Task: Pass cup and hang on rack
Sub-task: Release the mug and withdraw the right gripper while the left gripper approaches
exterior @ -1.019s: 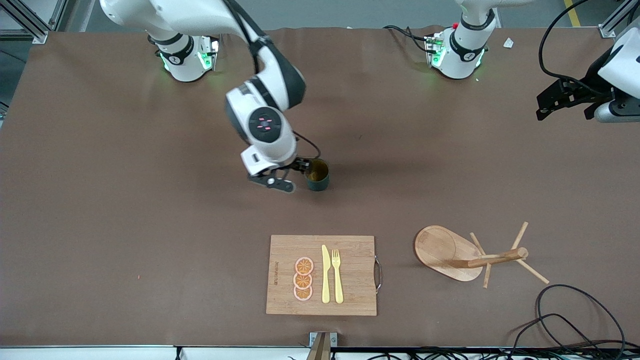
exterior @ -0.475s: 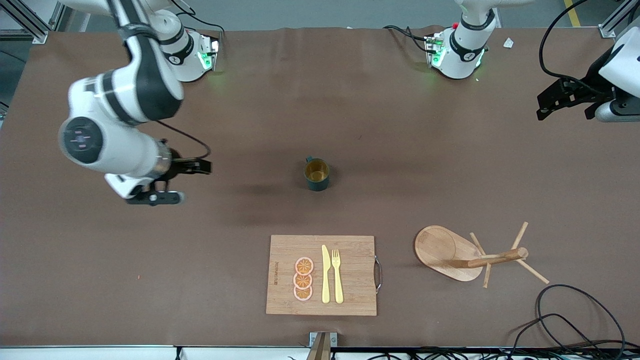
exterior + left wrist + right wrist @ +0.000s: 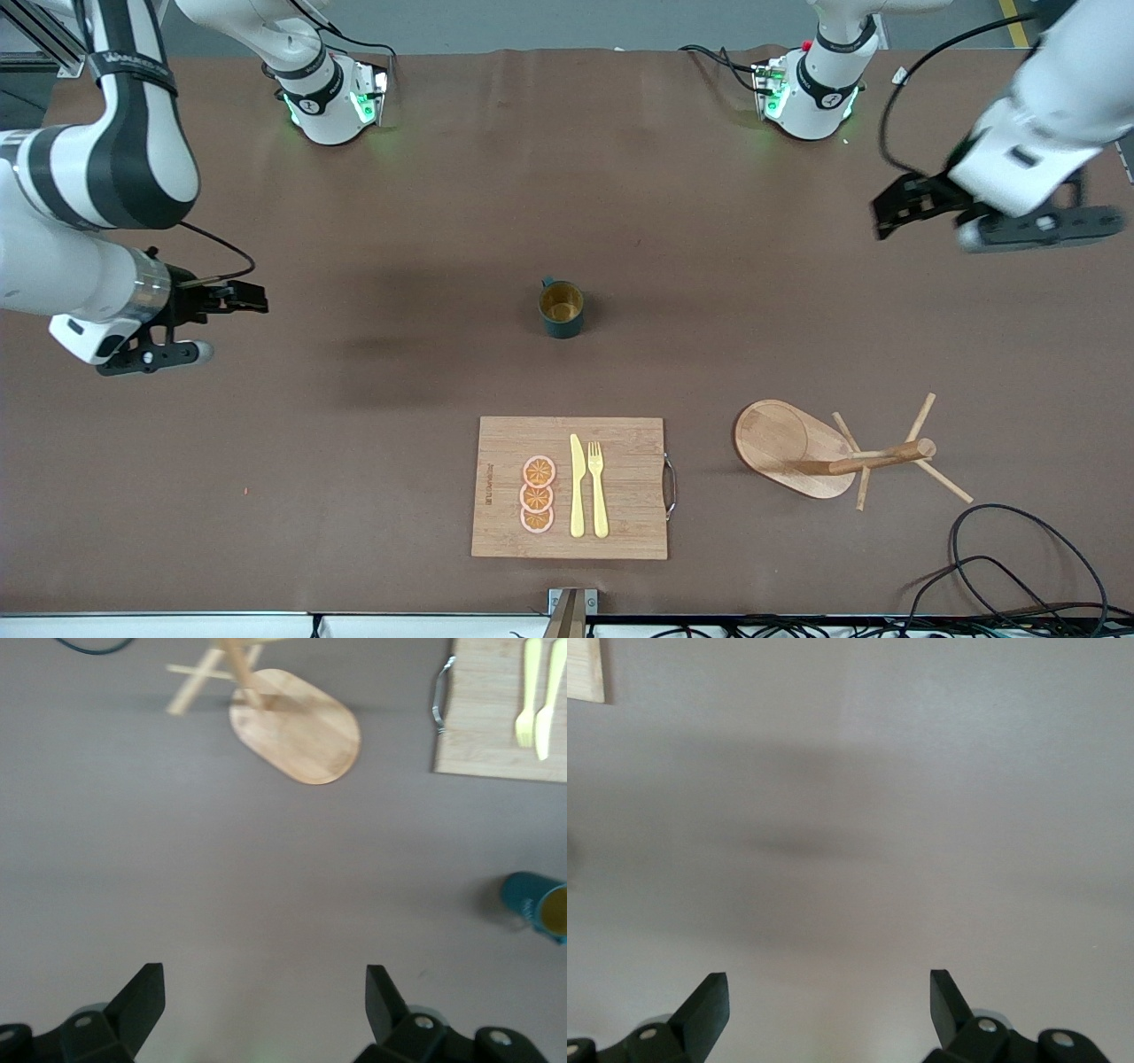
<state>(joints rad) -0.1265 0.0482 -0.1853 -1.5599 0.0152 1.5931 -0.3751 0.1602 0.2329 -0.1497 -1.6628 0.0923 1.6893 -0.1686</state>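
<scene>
Here the cup stands upright, handle toward the robots' bases.

The cup is a small dark teal mug, yellowish-tan inside, standing upright on the counter with its mouth up and its small handle on the side toward the robot bases. It stands free between the two end effectors, well apart from both: the right end effector hangs over the counter toward the right arm's end, the left end effector over the left arm's end. The rack is a light wooden mug tree with an oval flat base, central post and thin angled pegs, with no mug on them. It stands nearer the front camera than the cup, closer to the left end effector than to the right one.
</scene>
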